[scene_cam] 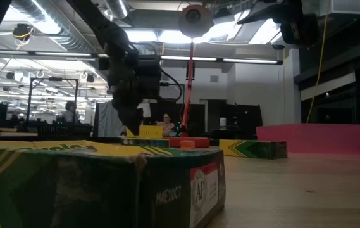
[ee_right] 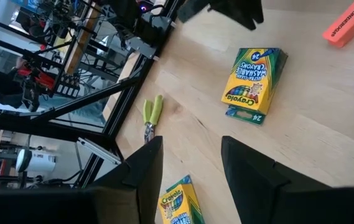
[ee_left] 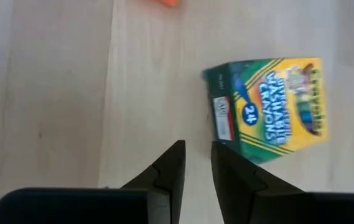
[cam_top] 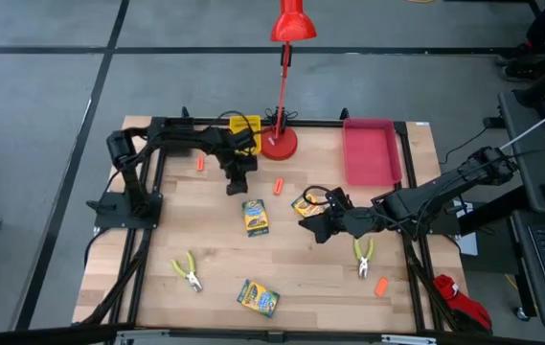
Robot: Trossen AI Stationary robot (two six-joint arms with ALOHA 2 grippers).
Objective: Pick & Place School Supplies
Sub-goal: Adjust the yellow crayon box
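From above, the left gripper (cam_top: 239,182) hangs between the red desk lamp (cam_top: 280,142) and the middle crayon box (cam_top: 255,217), holding nothing. The right gripper (cam_top: 315,226) hovers just past a second crayon box (cam_top: 306,203), on the side away from the lamp.

At table height, a crayon box (scene_cam: 97,183) fills the foreground.

The left wrist shows fingers (ee_left: 170,171) nearly together and empty, the box (ee_left: 267,107) just beyond.

The right wrist shows jaws spread, empty. Light, stiff cardboard, I'd guess; best pinched across its narrow sides.

wooden table (cam_top: 301,273), crayon boxes (cam_top: 255,217), pliers (cam_top: 187,271)
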